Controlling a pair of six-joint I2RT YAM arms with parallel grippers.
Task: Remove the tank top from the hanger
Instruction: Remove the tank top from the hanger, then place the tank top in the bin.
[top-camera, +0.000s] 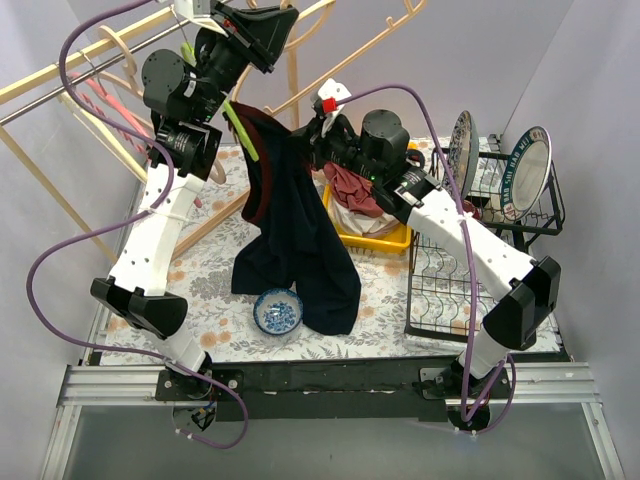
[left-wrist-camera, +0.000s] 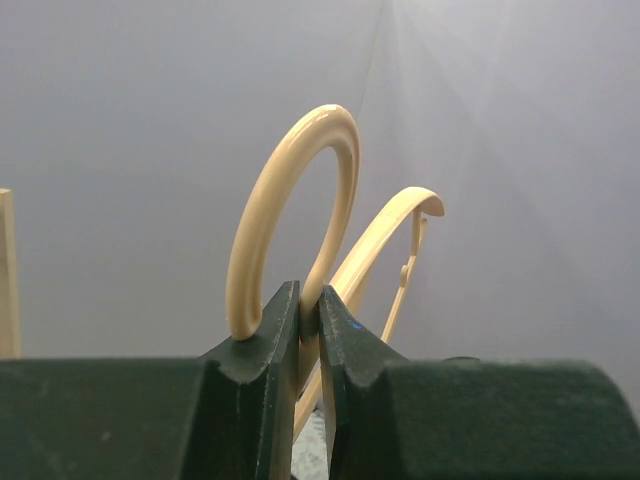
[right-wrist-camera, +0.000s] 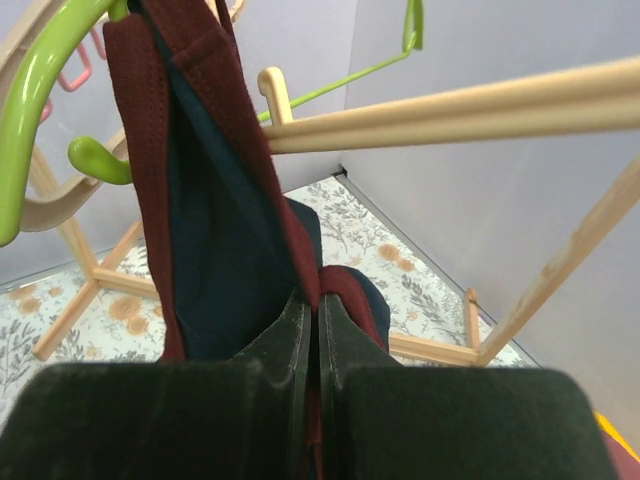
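**Tank top and both tools, three views.** We see the tank top (top-camera: 295, 230), navy with maroon trim, hanging with its long axis steep. Its straps are uppermost, looped over a green hanger (right-wrist-camera: 30, 120), and its hem points down, resting on the floral bench (top-camera: 380, 290). In the top view the garment runs from upper left to lower right. The crumpled hem lies just beside a small blue bowl (top-camera: 277, 311).

The right tool (right-wrist-camera: 318, 315) has its fingers pressed together on a maroon-trimmed edge of the tank top, below the strap. The navy panel rises in front of this wrist camera towards the green hanger.

The left tool (left-wrist-camera: 309, 305), raised high near the top centre, pinches the base of the round hook of a cream hanger (left-wrist-camera: 300, 190). That hook stands upright above the fingers, and one curved arm of the hanger shows behind them. From these views we cannot tell whether the cream hanger touches the garment.

A yellow basket (top-camera: 385, 240) holding cloth sits right of the tank top, with a wire dish rack (top-camera: 440, 290) beyond it.
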